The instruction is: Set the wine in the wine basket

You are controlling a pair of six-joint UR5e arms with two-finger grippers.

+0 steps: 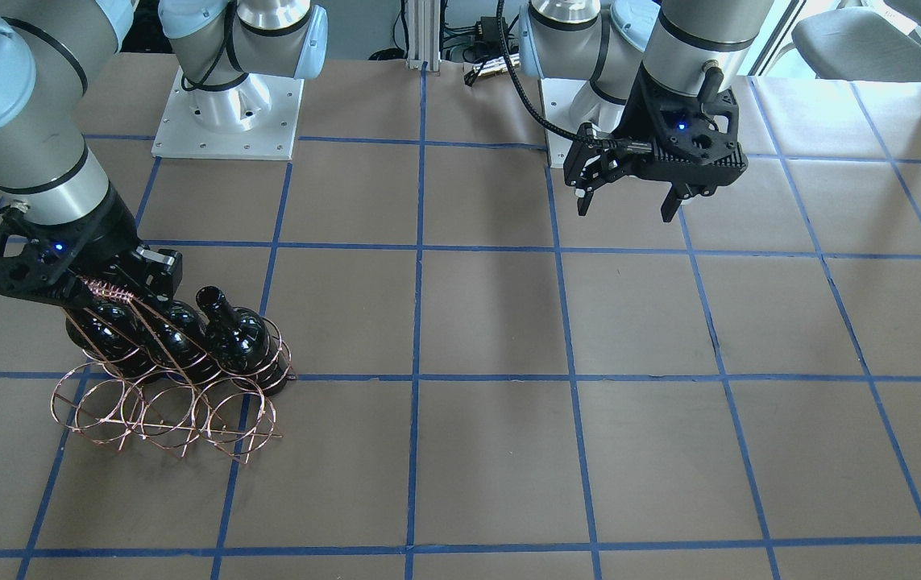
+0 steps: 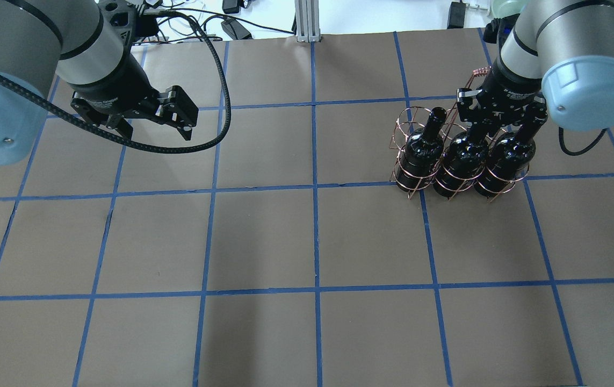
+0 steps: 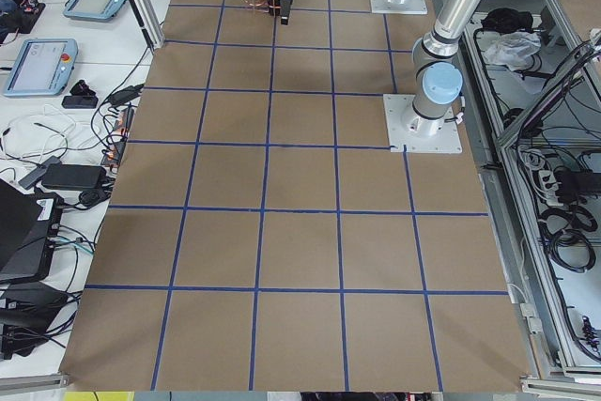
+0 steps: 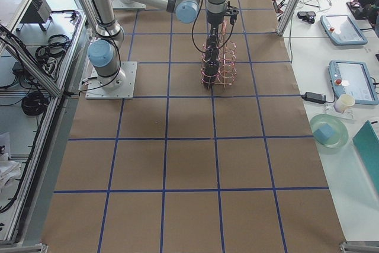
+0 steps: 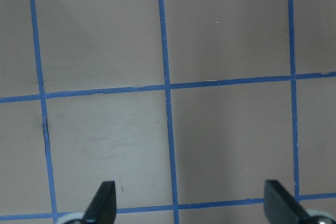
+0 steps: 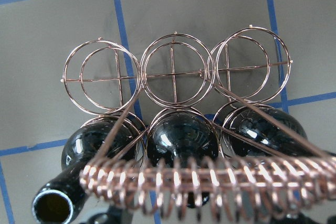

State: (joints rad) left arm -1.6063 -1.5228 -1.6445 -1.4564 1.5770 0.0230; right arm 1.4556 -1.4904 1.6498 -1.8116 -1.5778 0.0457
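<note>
The copper wire wine basket (image 1: 146, 423) stands on the table, also in the overhead view (image 2: 409, 115) and the right wrist view (image 6: 173, 74). Three black wine bottles stand upright in its row nearer the robot: one (image 2: 422, 153) with its neck free, the middle one (image 2: 462, 158) and the outer one (image 2: 503, 158). The other row's rings are empty. My right gripper (image 2: 503, 129) hangs over the middle and outer bottles' necks beside the coiled handle (image 6: 210, 182), fingers apart, gripping nothing I can see. My left gripper (image 2: 153, 129) is open and empty above bare table, far away.
Brown table paper with a blue tape grid (image 2: 315, 188). Both arm bases (image 1: 226, 113) stand at the robot's edge of the table. Cables lie along that edge (image 2: 231, 27). Side benches hold tablets and a bowl (image 4: 328, 131).
</note>
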